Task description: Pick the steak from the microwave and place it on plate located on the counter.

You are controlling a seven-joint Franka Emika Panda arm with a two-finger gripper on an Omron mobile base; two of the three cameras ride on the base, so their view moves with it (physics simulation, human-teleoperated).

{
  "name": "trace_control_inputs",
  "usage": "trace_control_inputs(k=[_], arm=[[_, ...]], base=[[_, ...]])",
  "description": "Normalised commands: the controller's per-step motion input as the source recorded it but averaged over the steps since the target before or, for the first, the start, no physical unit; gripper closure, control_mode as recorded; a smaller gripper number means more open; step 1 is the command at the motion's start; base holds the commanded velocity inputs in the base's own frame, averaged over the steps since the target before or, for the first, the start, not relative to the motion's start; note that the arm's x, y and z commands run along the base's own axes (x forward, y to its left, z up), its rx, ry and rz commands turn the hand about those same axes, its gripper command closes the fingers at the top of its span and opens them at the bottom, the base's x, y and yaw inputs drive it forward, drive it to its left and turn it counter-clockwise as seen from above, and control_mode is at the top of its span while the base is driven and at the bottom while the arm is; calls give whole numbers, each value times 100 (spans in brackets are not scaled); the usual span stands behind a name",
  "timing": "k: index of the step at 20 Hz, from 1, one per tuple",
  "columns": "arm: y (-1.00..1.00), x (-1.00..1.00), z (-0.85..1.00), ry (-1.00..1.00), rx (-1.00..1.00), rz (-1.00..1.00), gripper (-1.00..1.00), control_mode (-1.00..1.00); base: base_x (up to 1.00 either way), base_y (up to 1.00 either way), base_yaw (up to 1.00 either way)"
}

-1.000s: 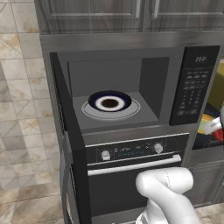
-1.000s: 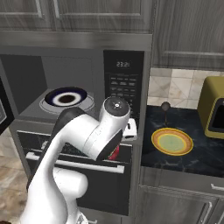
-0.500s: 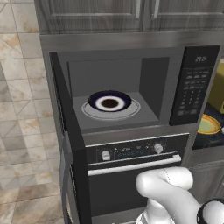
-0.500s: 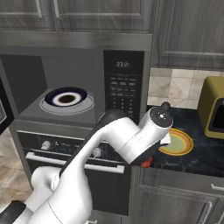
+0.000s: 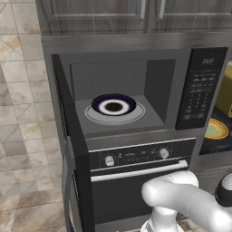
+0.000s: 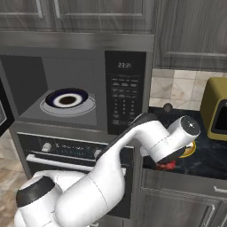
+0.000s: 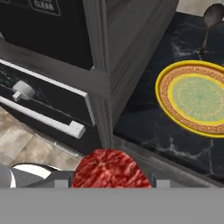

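Half done: steak is out of the microwave.
Fingers clamp it; plate waits at two o'clock.

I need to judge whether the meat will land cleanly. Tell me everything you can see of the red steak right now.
The red steak is a small, flat, rounded slab with a mottled, marbled dark-and-light red surface. In the hand view it sits at the bottom, between the tips of the hand, which is shut on it. It is carried in the air at the edge of the dark counter, short of the round yellow plate. In the right base view it shows as a red patch under the white wrist.
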Motion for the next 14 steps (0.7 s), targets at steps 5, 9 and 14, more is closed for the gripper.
trace_control_inputs(k=[5, 9, 14], arm=[[-57, 98, -27, 0, 6, 16, 100, -100], [-52, 71, -58, 0, 1, 15, 100, -100], [-42, 42, -50, -1, 0, 15, 100, -100]], base=[[0, 0, 0], [0, 0, 0], [0, 0, 0]])
